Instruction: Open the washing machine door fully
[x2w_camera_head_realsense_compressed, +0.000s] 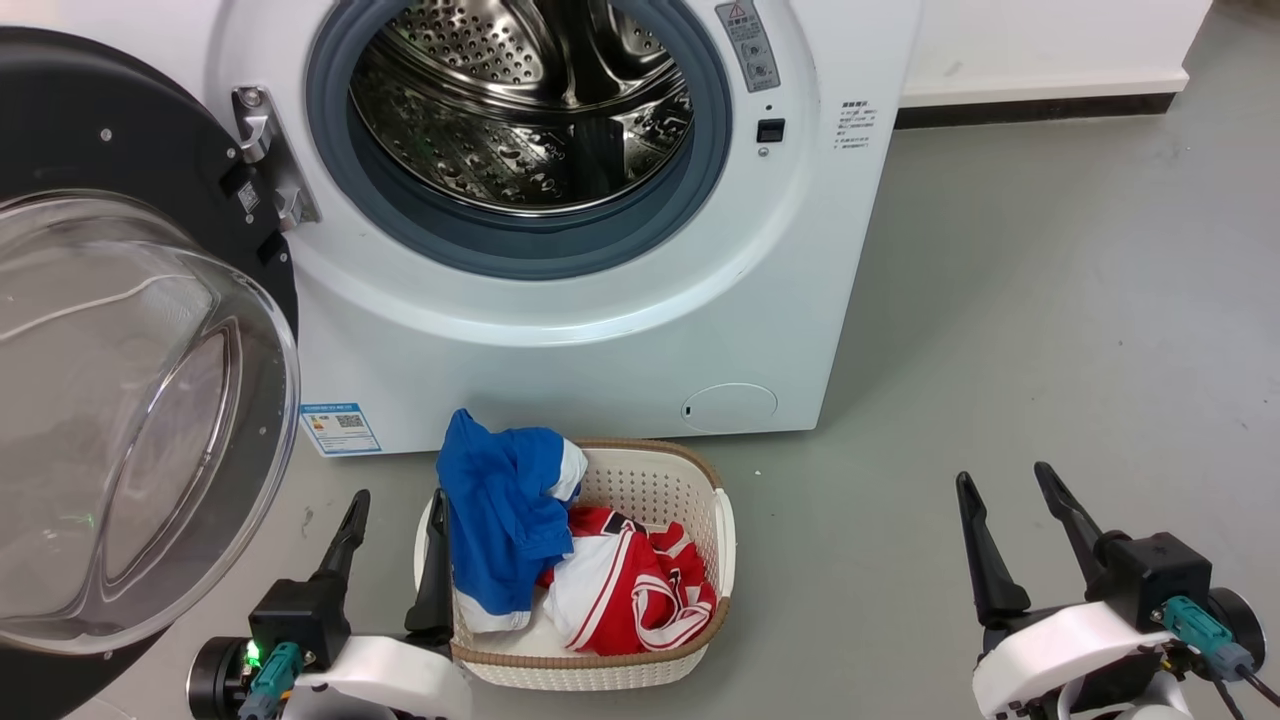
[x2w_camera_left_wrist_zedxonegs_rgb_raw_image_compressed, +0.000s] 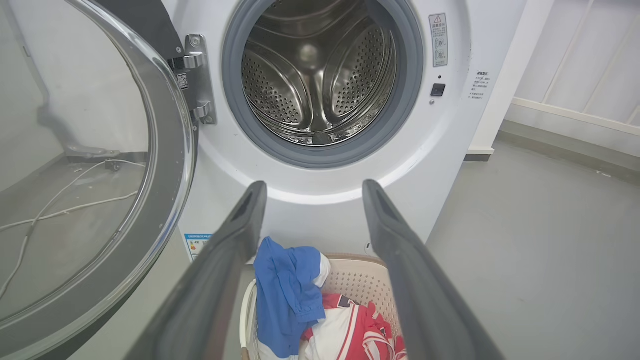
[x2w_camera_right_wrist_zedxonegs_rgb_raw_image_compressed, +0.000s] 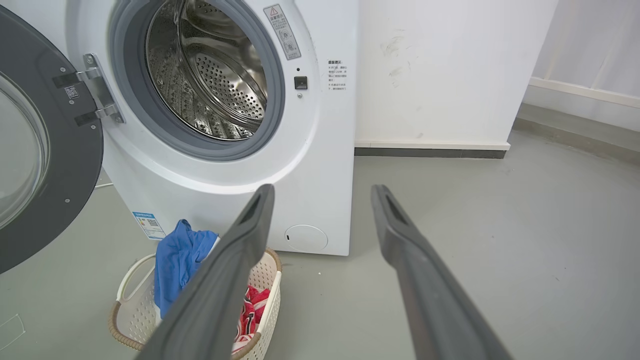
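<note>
The white washing machine (x2w_camera_head_realsense_compressed: 560, 340) fills the upper middle of the head view, its steel drum (x2w_camera_head_realsense_compressed: 520, 100) exposed inside the grey gasket. The washing machine door (x2w_camera_head_realsense_compressed: 110, 400) is swung out to the left on its metal hinge (x2w_camera_head_realsense_compressed: 265, 155), black rim and bulging glass bowl facing me. In the left wrist view the door (x2w_camera_left_wrist_zedxonegs_rgb_raw_image_compressed: 165, 165) shows broad at the left; in the right wrist view the door (x2w_camera_right_wrist_zedxonegs_rgb_raw_image_compressed: 65, 165) hangs at the far left. My left gripper (x2w_camera_head_realsense_compressed: 397, 497) is open, low beside the door, holding nothing. My right gripper (x2w_camera_head_realsense_compressed: 1003, 477) is open over bare floor at the lower right.
A cream laundry basket (x2w_camera_head_realsense_compressed: 700, 480) with blue and red clothes sits on the grey floor just in front of the machine, touching my left gripper's inner finger in the head view. A white wall with a dark skirting (x2w_camera_head_realsense_compressed: 1030, 105) runs to the right. White cables (x2w_camera_left_wrist_zedxonegs_rgb_raw_image_compressed: 65, 210) lie behind the door.
</note>
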